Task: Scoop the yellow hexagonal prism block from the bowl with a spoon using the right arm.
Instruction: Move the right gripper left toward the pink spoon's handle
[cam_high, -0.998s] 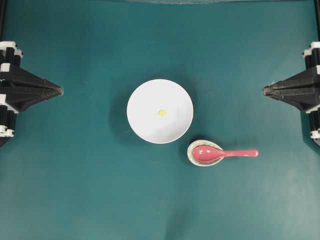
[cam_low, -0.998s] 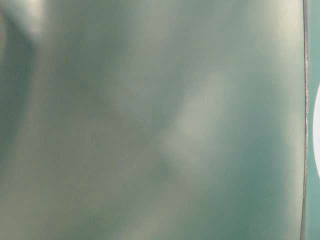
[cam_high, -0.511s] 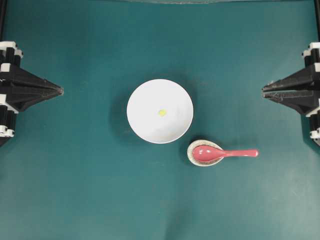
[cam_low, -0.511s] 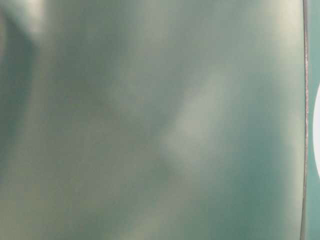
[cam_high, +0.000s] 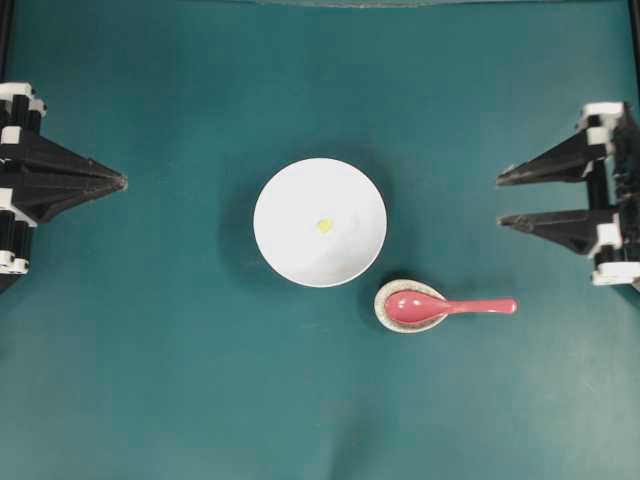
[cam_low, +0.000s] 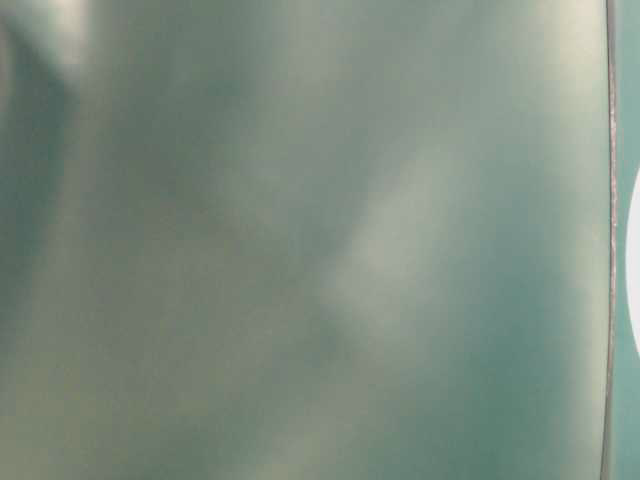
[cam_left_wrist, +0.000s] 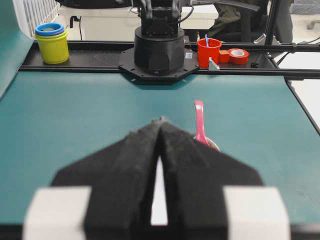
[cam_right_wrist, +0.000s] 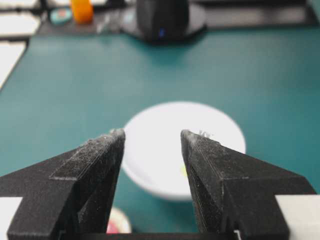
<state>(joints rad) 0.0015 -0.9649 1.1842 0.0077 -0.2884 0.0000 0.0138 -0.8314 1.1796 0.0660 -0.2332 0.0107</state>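
The white bowl (cam_high: 300, 250) sits mid-table with the tiny yellow hexagonal prism block (cam_high: 324, 226) lying inside it. To its lower right, the pink-red spoon (cam_high: 450, 306) rests with its scoop in a small speckled dish (cam_high: 381, 305) and its handle pointing right. My right gripper (cam_high: 501, 201) is open at the right edge, well apart from the spoon, with nothing between its fingers. In the right wrist view the bowl (cam_right_wrist: 165, 150) shows between the spread jaws of this gripper (cam_right_wrist: 152, 133). At the left edge my left gripper (cam_high: 122, 182) is shut and empty. Its wrist view shows the spoon (cam_left_wrist: 199, 120) beyond the closed tips (cam_left_wrist: 160, 120).
The right arm's base (cam_left_wrist: 159, 47) stands at the far table edge, with stacked yellow and blue cups (cam_left_wrist: 52, 42), a red cup (cam_left_wrist: 208, 51) and a tape roll (cam_left_wrist: 238, 55) on the rail behind. The table-level view is a blurred teal surface.
My right gripper has gone from shut to wide open and shifted slightly inward. The left gripper, bowl, block and spoon have not moved.
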